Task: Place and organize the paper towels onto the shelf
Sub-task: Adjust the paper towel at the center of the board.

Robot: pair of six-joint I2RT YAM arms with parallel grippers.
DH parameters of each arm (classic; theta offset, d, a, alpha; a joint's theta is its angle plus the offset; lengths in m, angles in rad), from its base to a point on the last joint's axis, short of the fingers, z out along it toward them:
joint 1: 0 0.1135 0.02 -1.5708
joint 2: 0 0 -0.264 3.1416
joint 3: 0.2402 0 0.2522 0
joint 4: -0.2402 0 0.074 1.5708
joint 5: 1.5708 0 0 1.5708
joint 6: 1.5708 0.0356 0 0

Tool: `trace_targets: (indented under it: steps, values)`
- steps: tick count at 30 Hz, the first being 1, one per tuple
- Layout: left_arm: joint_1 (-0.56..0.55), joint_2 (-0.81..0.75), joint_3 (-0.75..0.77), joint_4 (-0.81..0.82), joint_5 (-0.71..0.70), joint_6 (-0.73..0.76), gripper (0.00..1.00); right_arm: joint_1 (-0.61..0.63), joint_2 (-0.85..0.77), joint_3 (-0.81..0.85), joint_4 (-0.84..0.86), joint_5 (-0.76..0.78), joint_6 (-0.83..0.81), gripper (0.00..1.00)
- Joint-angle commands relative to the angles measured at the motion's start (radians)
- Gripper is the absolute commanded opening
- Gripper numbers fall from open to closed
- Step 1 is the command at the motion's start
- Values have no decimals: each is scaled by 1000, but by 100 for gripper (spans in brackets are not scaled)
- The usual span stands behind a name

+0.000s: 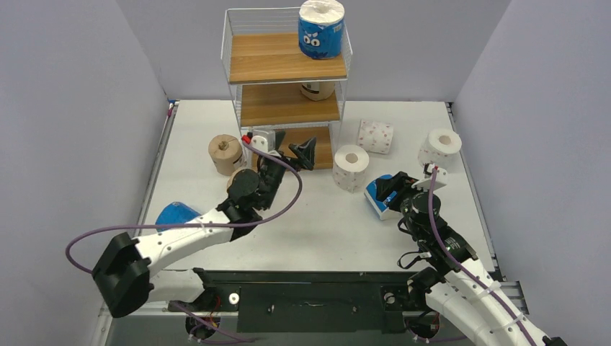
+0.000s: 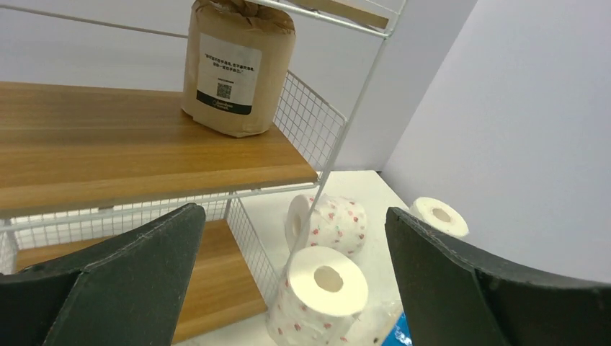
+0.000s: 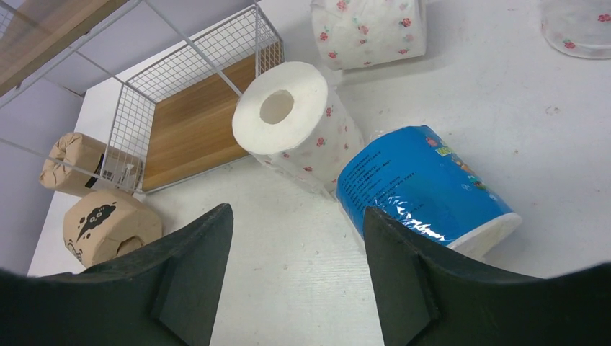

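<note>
Shelf (image 1: 288, 68): three wood tiers in white wire, straight ahead of L jaws. Top blue roll (image 1: 320, 29) upright at right end of top tier, high above L jaws. Mid tan roll (image 2: 234, 68) upright at right end of middle tier, above L jaws and a bit left of their gap in wrist view.

L gripper (image 2: 294, 216): jaws spread wide, nothing between, held in front of bottom tier's right part. Standing white roll (image 2: 320, 295) low ahead in L gap, past shelf's right corner post, core up. Lying white roll (image 2: 331, 220) on its side just behind it. Far white roll (image 2: 439, 215) upright, further off toward right-hand finger, well apart from the other two.

Near blue roll (image 3: 418, 191) on its side, just ahead of R jaws, off right-hand fingertip, not between fingers. Right next to standing white roll; touching or not, can't tell. R gripper (image 3: 297, 216): jaws apart, gripping nothing; standing white roll ahead of gap, lying white roll beyond that.

Tan roll (image 3: 72, 162) far off to left of R jaws, just beside shelf's left wire wall. 2nd tan roll (image 3: 108, 227) close by it, nearer R jaws; in top view mostly hidden under L wrist. Left blue roll (image 1: 176, 214) well behind L jaws, beside L forearm, partly hidden by it.

All loose rolls on white table (image 1: 324, 238).
</note>
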Motion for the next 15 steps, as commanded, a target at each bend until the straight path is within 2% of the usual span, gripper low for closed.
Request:
trace_targets:
  steps: [1, 5, 7, 9, 13, 15]
  values:
    - [-65, -184, 12, -358, -170, -33, 96, 9, -4, 16, 5, 28, 8, 64]
    - [-71, -324, 33, -753, -300, -215, 96, 9, 14, 40, -25, 35, 20, 65]
    - [-70, -378, 41, -854, -340, -298, 96, 9, 23, 46, -34, 42, 28, 65]
    - [-71, -419, 48, -1039, -355, -364, 96, 9, 27, 43, -29, 65, 41, 65]
    - [-68, -468, 34, -1213, -361, -477, 96, 7, 32, 17, 21, 107, 68, 65]
    - [-68, -489, 2, -1227, -327, -502, 96, 3, 56, 31, 20, 89, 69, 64]
